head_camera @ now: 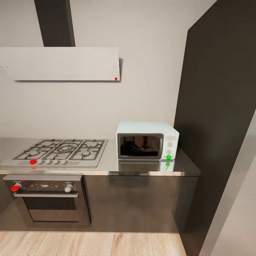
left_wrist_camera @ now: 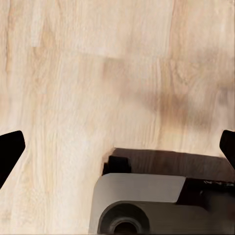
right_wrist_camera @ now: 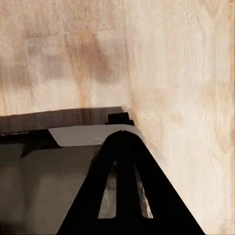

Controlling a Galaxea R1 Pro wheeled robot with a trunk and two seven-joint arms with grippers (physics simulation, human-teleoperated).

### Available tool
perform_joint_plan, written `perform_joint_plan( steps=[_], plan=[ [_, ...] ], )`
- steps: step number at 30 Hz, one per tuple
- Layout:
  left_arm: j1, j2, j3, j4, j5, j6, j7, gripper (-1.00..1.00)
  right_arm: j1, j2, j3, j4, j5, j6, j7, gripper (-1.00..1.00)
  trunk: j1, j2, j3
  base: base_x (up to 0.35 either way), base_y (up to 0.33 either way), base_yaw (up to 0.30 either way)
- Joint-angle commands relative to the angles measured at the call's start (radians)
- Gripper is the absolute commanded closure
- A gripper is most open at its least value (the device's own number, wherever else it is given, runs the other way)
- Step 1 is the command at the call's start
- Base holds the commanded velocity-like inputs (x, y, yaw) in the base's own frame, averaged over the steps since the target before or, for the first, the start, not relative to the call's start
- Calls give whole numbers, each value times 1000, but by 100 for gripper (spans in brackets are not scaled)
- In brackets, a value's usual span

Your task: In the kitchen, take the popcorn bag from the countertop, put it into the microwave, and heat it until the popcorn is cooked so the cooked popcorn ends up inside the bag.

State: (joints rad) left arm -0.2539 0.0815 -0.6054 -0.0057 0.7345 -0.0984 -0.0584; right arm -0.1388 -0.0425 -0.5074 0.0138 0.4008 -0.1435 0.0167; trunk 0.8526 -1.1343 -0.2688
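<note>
Your microwave [head_camera: 147, 141] sits shut on the worktop [head_camera: 142, 173] beside the hob; the bag is unseen, so look around; left hand [left_wrist_camera: 117, 147] apart, right hand [right_wrist_camera: 122, 196] together.

The small box microwave with glass door [head_camera: 147, 140] stood on the long steel countertop [head_camera: 185, 167], at its right end against the tall dark panel [head_camera: 217, 117]. The grated gas hob [head_camera: 60, 151] lay left of it, the built-in oven [head_camera: 46, 199] beneath the hob, the flat wall hood [head_camera: 60, 64] above. Both pincers hung over the plank wood floor [left_wrist_camera: 98, 73], well below the countertop.
</note>
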Motion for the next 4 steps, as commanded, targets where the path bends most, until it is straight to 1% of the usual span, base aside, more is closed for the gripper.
perform_joint_plan(
  steps=[1, 2, 3, 4],
  plan=[
    [-1, 1, -7, 1, 11, -3, -4, -100, -1, 1, -10, 2, 4, -4, 2, 100, 0, -1, -1, 0, 0, 0],
    [-1, 1, -7, 1, 11, -3, -4, -100, -1, 9, 11, 2, 29, -5, 2, 100, 0, -1, -1, 0, 0, 0],
    [-1, 1, -7, 1, 11, -3, -4, -100, -1, 16, 78, 3, 119, -4, -4, 100, 0, -1, -1, 0, 0, 0],
    [-1, 1, -7, 1, 11, -3, -4, -100, -1, 18, 93, 3, 141, -4, -6, 100, 0, -1, -1, 0, 0, 0]
  ],
)
